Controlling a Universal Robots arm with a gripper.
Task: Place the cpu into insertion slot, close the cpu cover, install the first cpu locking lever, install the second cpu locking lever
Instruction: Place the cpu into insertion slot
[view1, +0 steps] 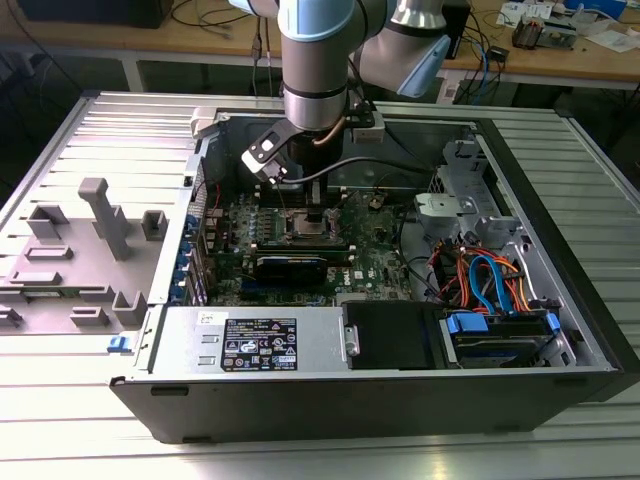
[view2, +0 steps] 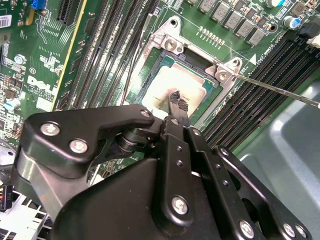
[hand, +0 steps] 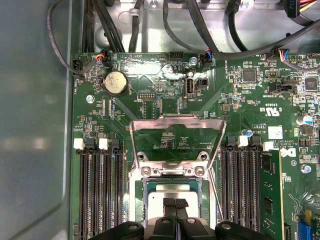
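Ribbed metal table (view1: 560, 440), with an open case (view1: 300, 410) lying flat on it. Front to back in the exterior view, the power supply (view1: 250, 345) sits against the nearest wall. There's a tangle of blue and orange cables (view1: 490, 280) on the exterior view's right, and a grey fixture (view1: 105, 215) out on the table to the exterior view's left. Then comes the green board (view1: 375, 265), with the arm dropping straight down onto the middle of it.

The gripper (view1: 315, 215) is right over the slot (view2: 165, 42), fingers pushed together with nothing clamped between them. In both wrist views the tips (hand: 169, 202) sit on the cpu (view2: 172, 82), or a hair above it; can't tell which. The gripper's own black body blocks the nearer part of the chip.

The cpu is lying flat in the slot, silver side up. It's square, so no real long axis, but its edges run parallel with the memory slots (hand: 100, 190) on either side. One slot on the near bank has a green RAM stick (hand: 272, 195) in it.

The cover (hand: 175, 120) isn't closed. It's flipped up off the slot, hinged on the edge toward the coin battery (hand: 115, 81), and you can see the board through its window. A thin wire lever (view2: 280, 90) sticks out free from a corner of the slot, crossing over the memory slots.

Way at the back are wooden benches (view1: 150, 40) with cables on them.
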